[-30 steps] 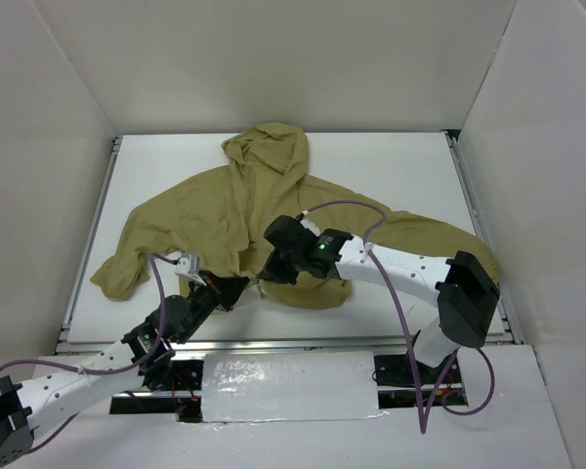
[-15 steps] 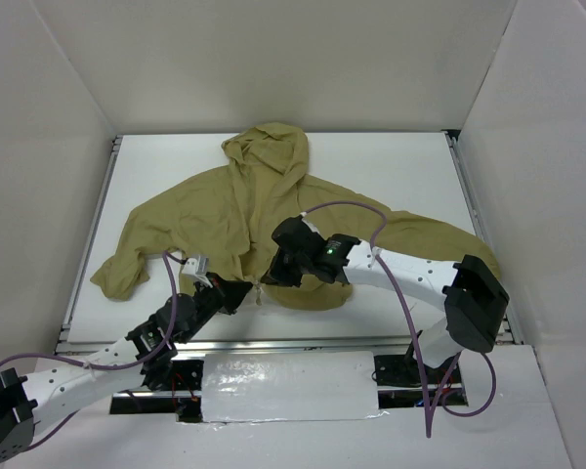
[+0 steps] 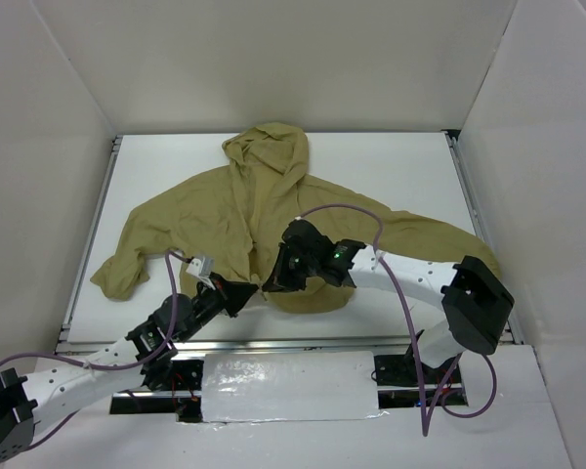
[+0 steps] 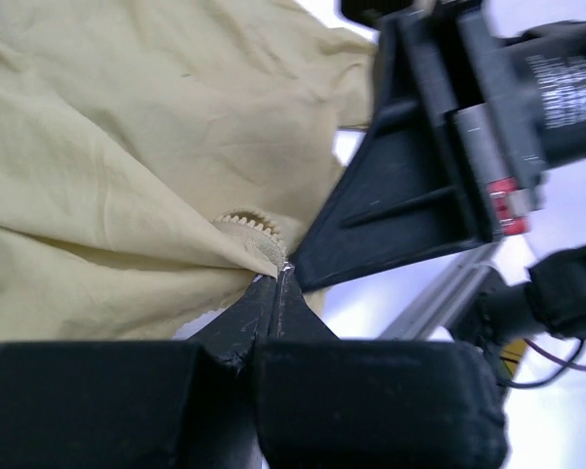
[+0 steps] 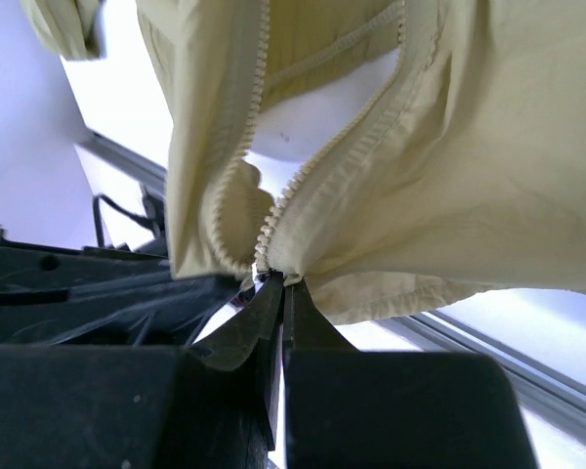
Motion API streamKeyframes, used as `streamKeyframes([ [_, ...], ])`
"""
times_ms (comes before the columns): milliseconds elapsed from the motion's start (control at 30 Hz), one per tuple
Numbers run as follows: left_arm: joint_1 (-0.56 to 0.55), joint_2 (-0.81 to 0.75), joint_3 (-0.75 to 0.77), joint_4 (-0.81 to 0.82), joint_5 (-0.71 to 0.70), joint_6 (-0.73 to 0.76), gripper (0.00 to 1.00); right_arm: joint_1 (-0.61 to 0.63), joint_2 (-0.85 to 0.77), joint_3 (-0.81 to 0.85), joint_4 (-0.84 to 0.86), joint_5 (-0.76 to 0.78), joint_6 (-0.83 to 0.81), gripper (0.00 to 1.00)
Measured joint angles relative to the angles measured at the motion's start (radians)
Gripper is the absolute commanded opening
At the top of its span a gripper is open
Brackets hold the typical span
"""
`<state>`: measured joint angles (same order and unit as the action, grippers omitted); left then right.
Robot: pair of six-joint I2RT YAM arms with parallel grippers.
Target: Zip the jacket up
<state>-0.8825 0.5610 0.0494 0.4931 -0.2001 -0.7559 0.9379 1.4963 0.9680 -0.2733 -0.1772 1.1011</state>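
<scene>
Olive-tan cloth, soft and creased: the jacket (image 3: 225, 210) lies spread on the white surface (image 3: 400, 166). Its hood points toward the far wall, the sleeves are flung out left and right, and the hem is toward the near edge.

Left gripper (image 3: 248, 290) and right gripper (image 3: 273, 283) meet at the middle of the hem, just beside each other. Left jaws are together, clamped on a fold of fabric by the lowest teeth of the zipper (image 4: 244, 223). Right jaws are together too, pinching the zipper's foot where the two rows join.

Zipper teeth are pale plastic, the same tone as the cloth. Above the pinch the rows part and white shows between them. A stitched seam runs along each row.

Small white print on the right gripper's black body, seen from the left wrist, is too blurred to read. Green light (image 3: 339, 254) glows on the right arm. Purple cable (image 3: 342, 207) loops above it.
</scene>
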Motion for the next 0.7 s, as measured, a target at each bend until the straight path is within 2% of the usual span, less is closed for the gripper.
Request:
streamKeyframes([
  [300, 0.000, 0.039, 0.000, 0.062, 0.090, 0.023, 0.00, -0.006, -0.021, -0.057, 0.052, -0.050, -0.062, 0.00],
  [700, 0.000, 0.007, 0.000, 0.027, 0.096, 0.023, 0.00, -0.016, -0.086, -0.092, 0.080, -0.074, -0.130, 0.00],
])
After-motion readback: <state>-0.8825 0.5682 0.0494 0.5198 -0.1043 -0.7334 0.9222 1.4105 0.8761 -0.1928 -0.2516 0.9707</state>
